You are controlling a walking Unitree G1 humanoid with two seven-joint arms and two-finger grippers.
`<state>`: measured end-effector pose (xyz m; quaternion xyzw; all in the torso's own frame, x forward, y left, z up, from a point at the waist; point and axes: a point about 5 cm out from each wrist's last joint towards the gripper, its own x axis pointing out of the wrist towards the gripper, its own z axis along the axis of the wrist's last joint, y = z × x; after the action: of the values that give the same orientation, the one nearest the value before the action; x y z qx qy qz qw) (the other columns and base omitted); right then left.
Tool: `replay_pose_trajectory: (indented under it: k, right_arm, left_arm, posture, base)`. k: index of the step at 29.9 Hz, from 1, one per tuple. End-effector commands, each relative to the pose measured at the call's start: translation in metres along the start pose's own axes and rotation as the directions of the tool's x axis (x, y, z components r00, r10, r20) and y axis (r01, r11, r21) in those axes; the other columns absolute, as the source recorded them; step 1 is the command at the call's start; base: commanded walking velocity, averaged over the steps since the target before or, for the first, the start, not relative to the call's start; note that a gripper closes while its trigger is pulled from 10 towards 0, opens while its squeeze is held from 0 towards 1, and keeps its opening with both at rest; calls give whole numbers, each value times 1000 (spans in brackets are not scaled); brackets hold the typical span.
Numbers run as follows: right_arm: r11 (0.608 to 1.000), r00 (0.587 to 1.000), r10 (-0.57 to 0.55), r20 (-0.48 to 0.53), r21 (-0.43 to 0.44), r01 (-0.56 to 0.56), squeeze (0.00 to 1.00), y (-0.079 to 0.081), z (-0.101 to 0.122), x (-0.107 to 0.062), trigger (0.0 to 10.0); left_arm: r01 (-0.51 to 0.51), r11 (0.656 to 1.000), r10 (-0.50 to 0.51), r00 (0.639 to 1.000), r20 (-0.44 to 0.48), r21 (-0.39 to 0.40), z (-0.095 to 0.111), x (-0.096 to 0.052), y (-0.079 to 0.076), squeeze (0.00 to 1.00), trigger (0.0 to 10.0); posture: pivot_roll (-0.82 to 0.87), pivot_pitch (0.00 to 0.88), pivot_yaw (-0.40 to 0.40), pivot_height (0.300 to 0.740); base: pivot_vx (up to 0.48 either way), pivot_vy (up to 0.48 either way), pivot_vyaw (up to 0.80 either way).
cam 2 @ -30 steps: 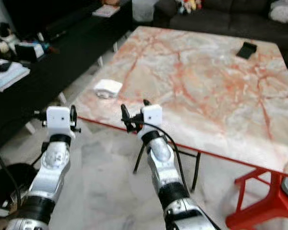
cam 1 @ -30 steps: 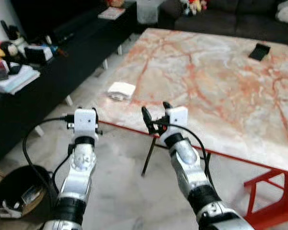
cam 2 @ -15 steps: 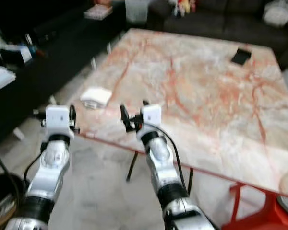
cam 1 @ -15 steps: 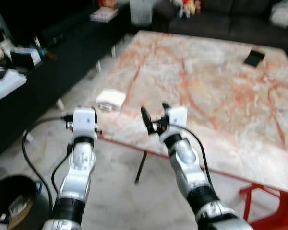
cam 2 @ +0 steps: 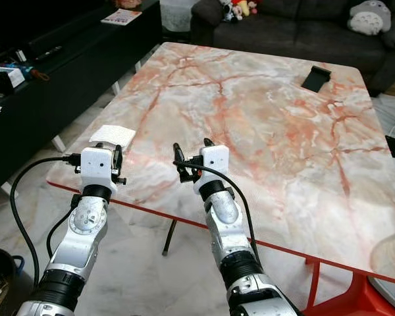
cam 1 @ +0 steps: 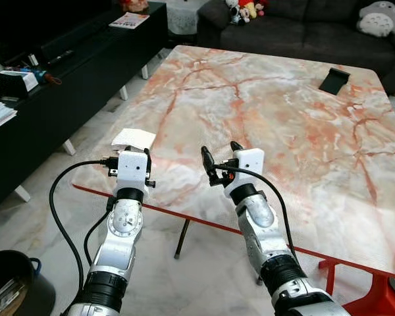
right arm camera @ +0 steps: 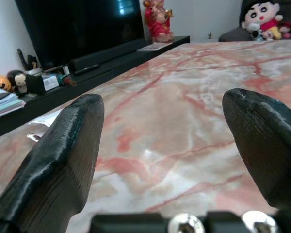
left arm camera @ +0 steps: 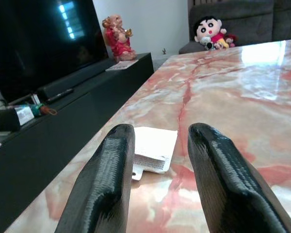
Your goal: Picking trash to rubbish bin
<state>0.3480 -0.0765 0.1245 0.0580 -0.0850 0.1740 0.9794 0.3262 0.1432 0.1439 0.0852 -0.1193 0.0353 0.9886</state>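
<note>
Left wrist view is showing the left gripper (left arm camera: 157,182), fingers spread, facing the white tissue (left arm camera: 153,148) at twelve o'clock, while the right gripper (right arm camera: 169,145) is hovering wide open.

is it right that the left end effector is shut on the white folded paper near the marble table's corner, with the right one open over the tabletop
Not quite. The left end effector is open, not shut on the white folded paper: the left wrist view shows the paper lying on the pink-veined marble table beyond its parted fingers, untouched. The rest holds: the paper sits near the table's corner, and the right end effector is open over the tabletop.
</note>
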Motion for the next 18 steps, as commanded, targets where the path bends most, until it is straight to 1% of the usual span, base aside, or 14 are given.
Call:
replay_pose_trajectory:
  k: [1,4,7,13,16,18]
  right_arm:
    - [1000,1000,-23,-12,9,23,0,-4,0,1,10000]
    - [1000,1000,-29,-8,4,29,0,-5,1,1,10000]
    - [999,999,-37,1,-1,37,0,-5,1,1,10000]
    - [999,999,-38,-5,16,38,0,-5,2,1,10000]
    - [999,999,-42,-23,12,42,0,-5,0,2,10000]
    - [999,999,-51,-3,13,51,0,-6,1,1,10000]
  left_arm:
    - [10,1000,-10,1000,-8,-9,1,3,-1,0,10000]
    - [6,1000,-6,1000,-13,-9,1,4,1,0,10000]
    - [-3,1000,3,1000,-16,-6,0,5,5,0,10000]
    - [-8,1000,8,1000,-15,-7,1,5,7,0,10000]
    - [-7,1000,6,1000,-14,-7,1,5,7,0,10000]
    - [-6,1000,6,1000,-15,-6,2,5,7,0,10000]
  posture:
    - [122,107,-6,740]
    - [124,110,-4,740]
    - [123,112,-4,740]
    - [123,118,-3,740]
    - [123,124,-1,740]
    - [126,129,1,740]
  base:
    - [0,0,-800]
    - [0,0,-800]
    - [0,480,0]
    - [0,480,0]
    - [0,480,-788]
    - [0,480,-219]
